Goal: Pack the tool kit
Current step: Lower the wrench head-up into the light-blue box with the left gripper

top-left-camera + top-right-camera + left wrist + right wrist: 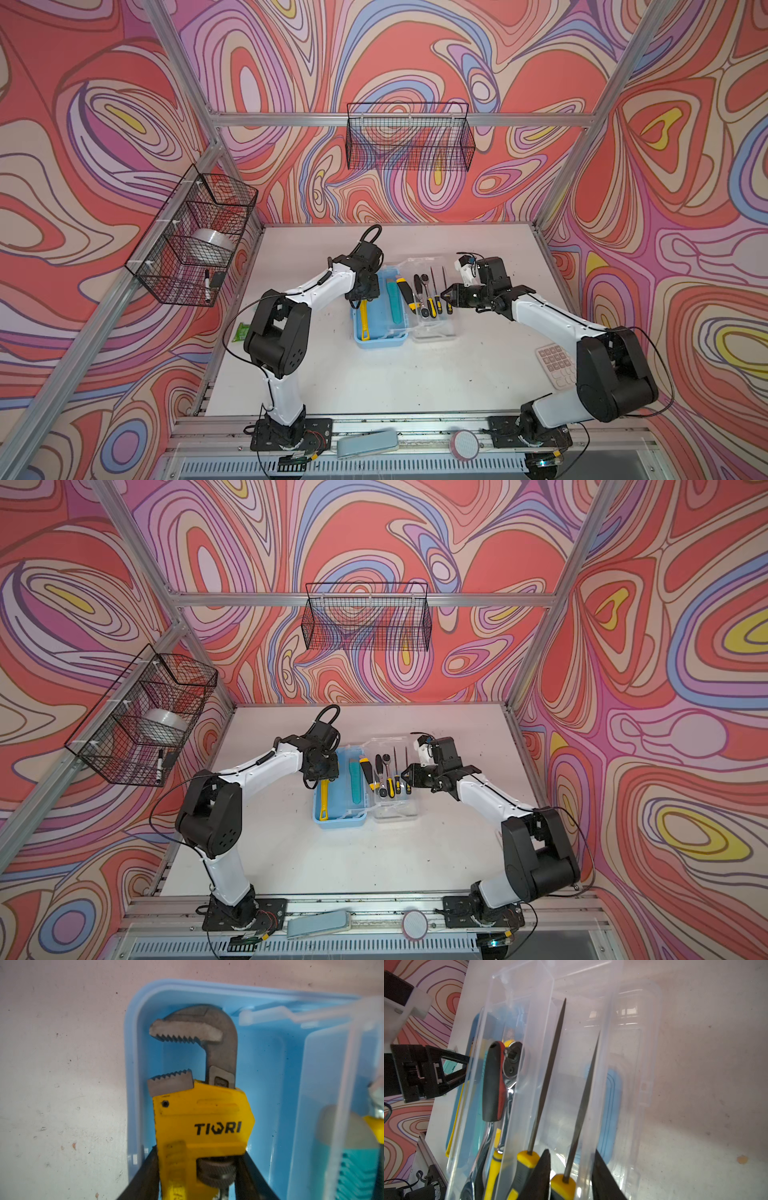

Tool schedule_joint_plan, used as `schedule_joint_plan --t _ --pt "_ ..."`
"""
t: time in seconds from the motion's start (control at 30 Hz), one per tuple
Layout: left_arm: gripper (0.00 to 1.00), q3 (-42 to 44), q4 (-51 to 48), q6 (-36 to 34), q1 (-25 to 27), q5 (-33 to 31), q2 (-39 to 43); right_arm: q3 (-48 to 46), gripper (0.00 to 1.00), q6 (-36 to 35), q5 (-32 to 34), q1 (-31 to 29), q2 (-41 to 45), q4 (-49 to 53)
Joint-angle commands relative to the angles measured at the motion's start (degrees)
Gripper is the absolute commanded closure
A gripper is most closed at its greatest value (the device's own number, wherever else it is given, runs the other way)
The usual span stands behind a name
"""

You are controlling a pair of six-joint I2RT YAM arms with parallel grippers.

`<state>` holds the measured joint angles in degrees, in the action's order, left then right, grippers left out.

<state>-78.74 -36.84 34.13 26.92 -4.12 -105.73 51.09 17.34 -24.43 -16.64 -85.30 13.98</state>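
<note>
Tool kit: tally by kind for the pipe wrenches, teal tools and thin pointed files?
Pipe wrench: 1
Teal tool: 1
Pointed files: 2
Total: 4

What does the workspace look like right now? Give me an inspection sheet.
Surface: white table, scuffed and speckled.
Job's things: tool kit open, clear lid laid flat beside it; yellow pipe wrench and teal tool in the blue base; ratchet, yellow-and-black tools and two needle files in the clear tray.
Clutter: calculator near right arm, green packet at left edge.
Grippers: left claw shut on the wrench; right claw straddles a file handle, grip unclear.
Cables: black leads loop off both arms, clear of the tools.
Surroundings: two wire baskets on patterned walls; the left one holds a tape roll and marker.
</note>
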Motion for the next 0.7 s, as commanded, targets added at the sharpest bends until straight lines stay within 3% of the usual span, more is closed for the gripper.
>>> schedule_joint_plan --t 0.0,0.2,0.67 --pt "0.99 -0.45 5.11 -0.08 0.05 -2.60 1.58 0.39 0.68 -1.25 1.27 -0.58 -0.56 1.93" --pt "0.94 -0.01 5.02 0.14 0.15 -3.98 1.51 0.85 0.68 -1.44 1.24 -0.58 -0.64 2.09" --pt "0.95 -0.96 5.11 1.03 -0.02 -4.80 0.17 0.81 0.68 -1.71 2.08 -0.58 -0.49 2.98"
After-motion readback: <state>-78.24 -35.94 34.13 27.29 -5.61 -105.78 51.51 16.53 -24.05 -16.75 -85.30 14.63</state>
